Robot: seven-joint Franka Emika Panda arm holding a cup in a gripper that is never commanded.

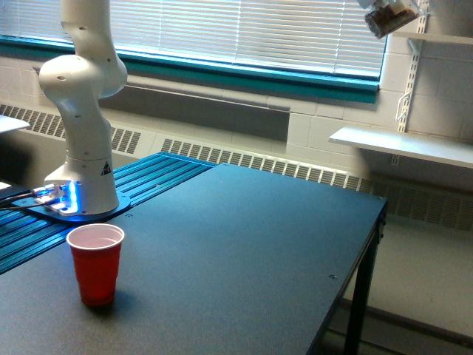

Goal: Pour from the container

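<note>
Red plastic, opaque: a party cup [96, 264] stood upright at the lower left of the frame, on the dark table [244, 251], near the arm's white base [83, 185] and apart from it. Its mouth was open and nothing could be seen inside.

The container [389, 18], a small clear vessel with brown pieces showing through its wall, sat at the very top right of the frame, high above the table and well apart from the cup. It appeared tilted, though the frame edge cut off its upper part. The hand itself was almost wholly out of view; only a pale fragment adjoined the container, so how far the fingers stood open could not be told. The container hung in the air with no other support visible, so the inspector judged it to be carried, without direct sight of the grip.

Assessment of the step in hand: the pour had not begun, and the container was nowhere near over the cup. To do it well, the container should be brought across to sit directly above the cup's mouth and lowered close before tipping. The tilt should be kept shallow during travel, since loose pieces could spill early. Tipping should then proceed slowly, with the lip held inside the line of the cup's rim.
</note>
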